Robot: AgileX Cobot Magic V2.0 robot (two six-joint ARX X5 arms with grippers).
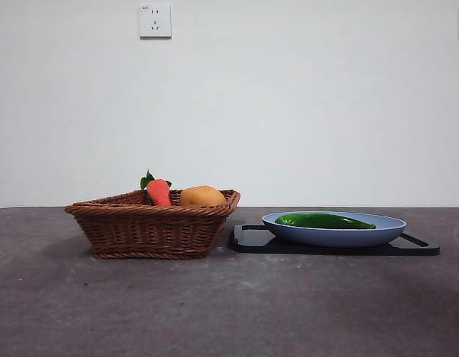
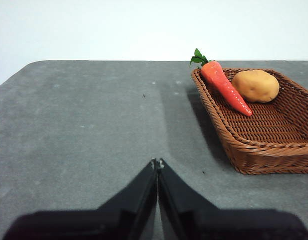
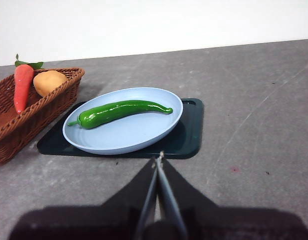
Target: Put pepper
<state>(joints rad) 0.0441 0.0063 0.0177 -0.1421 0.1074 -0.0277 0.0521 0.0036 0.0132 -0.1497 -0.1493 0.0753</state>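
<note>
The long glossy green pepper (image 1: 323,221) lies in the blue plate (image 1: 389,227), which rests on a black tray (image 1: 422,246) right of the basket. In the right wrist view the pepper (image 3: 120,112) lies across the plate (image 3: 129,137). My right gripper (image 3: 158,159) is shut and empty, apart from the plate's near rim. My left gripper (image 2: 157,162) is shut and empty over bare table, apart from the basket (image 2: 258,150). Neither gripper shows in the front view.
A brown wicker basket (image 1: 147,227) stands at the left and holds a red-orange carrot with green leaves (image 1: 158,191) and a rounded orange-yellow potato (image 1: 202,196). A white wall with a socket (image 1: 155,21) is behind the grey table.
</note>
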